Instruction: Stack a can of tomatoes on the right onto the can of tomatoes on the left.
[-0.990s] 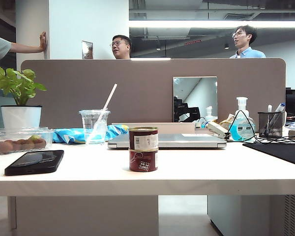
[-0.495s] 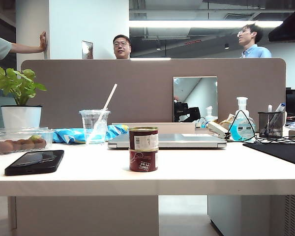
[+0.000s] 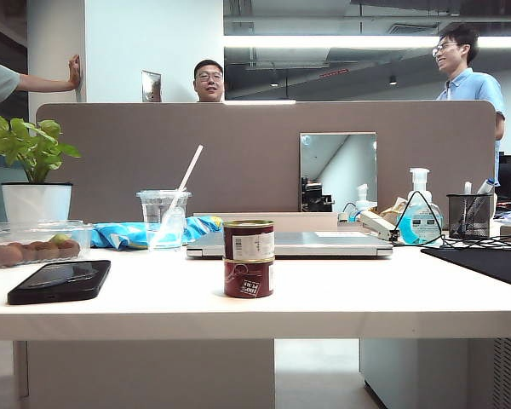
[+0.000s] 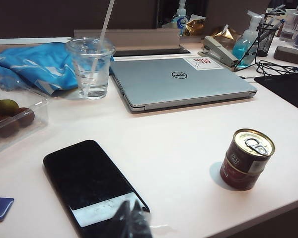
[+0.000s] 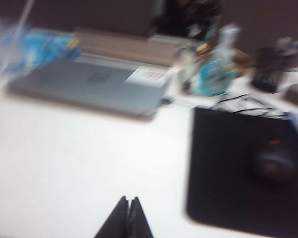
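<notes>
Two tomato cans stand stacked mid-table: the upper can (image 3: 248,240) sits squarely on the lower can (image 3: 248,279), just in front of one closed laptop (image 3: 289,244). One phone (image 3: 60,280) lies well to their left. The right gripper (image 5: 128,201) hangs pinched together and empty beside one black mat (image 5: 248,168). The left gripper (image 4: 130,210), tips together holding nothing, hovers over the phone.

R wrist view blurred; mouse (image 5: 274,162) indistinct.
</notes>
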You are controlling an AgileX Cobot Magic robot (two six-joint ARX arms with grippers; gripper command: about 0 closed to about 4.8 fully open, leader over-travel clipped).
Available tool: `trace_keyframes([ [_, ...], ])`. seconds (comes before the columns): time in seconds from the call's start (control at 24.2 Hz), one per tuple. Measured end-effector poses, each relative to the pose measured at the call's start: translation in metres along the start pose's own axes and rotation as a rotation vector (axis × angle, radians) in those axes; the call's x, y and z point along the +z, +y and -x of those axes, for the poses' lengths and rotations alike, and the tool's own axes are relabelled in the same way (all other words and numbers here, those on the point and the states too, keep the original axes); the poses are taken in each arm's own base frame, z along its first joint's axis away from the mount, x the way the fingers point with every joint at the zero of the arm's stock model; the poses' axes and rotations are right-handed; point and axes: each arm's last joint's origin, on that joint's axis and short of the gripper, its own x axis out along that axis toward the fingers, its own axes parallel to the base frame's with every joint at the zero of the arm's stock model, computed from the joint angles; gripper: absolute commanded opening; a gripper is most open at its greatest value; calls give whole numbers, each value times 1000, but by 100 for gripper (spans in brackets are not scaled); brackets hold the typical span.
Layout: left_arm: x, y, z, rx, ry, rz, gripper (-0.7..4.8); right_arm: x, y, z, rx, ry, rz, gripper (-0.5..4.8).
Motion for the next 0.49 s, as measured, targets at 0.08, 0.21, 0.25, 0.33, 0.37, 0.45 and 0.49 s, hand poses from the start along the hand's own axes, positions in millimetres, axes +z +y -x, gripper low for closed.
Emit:
trace_keyframes([
  [0.08, 0, 0, 0, 0, 1, 0, -2, 1, -7, 2, -37, -22, -31, 23],
  [0.21, 0, 0, 0, 0, 1, 1, -2, 3, -17, 6, -82, -57, -42, 23],
  [0.25, 0, 0, 0, 0, 1, 0, -2, 4, -18, 8, -93, -71, -43, 23],
  [0.33, 0, 0, 0, 0, 1, 0, -2, 2, -19, 9, -99, -53, -43, 23],
  [0.37, 0, 0, 0, 0, 2, 1, -2, 1, -18, 9, -98, -45, -43, 23],
  [0.45, 0, 0, 0, 0, 2, 0, -2, 0, -18, 9, -92, -38, -43, 23],
  [0.49, 0, 0, 0, 0, 3, 1, -2, 0, -18, 9, -92, -38, -43, 23],
])
